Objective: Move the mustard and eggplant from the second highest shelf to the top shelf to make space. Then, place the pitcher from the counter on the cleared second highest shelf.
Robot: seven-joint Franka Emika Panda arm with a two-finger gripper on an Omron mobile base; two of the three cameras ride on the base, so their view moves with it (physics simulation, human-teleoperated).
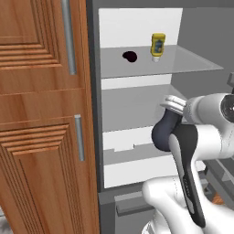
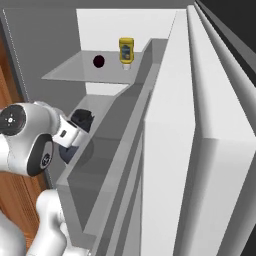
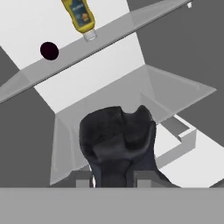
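In the left base view the fridge stands open beside tall wooden cabinet doors [image 1: 43,119]. The mustard [image 1: 158,46] stands cap-down on the top shelf [image 1: 192,64], with the eggplant [image 1: 130,56] to its left, apart from it. Below, the gripper [image 1: 170,119] is closed on the pitcher [image 1: 164,130], holding it in the air in front of the second highest shelf [image 1: 132,107], whose glass is bare behind it.

The right base view adds the side wall: the ribbed white fridge door [image 2: 210,150] runs along the right, and the pitcher [image 2: 80,122] hangs from the gripper in front of the second shelf [image 2: 107,145], with open glass between it and that wall.

The hand view looks into the fridge over the pitcher [image 3: 118,140], its flared rim towards the camera, clamped between the fingertips [image 3: 131,177]. Above it the top shelf's front edge [image 3: 39,70] crosses the frame, well clear of the rim. The pitcher's base does not touch the glass.
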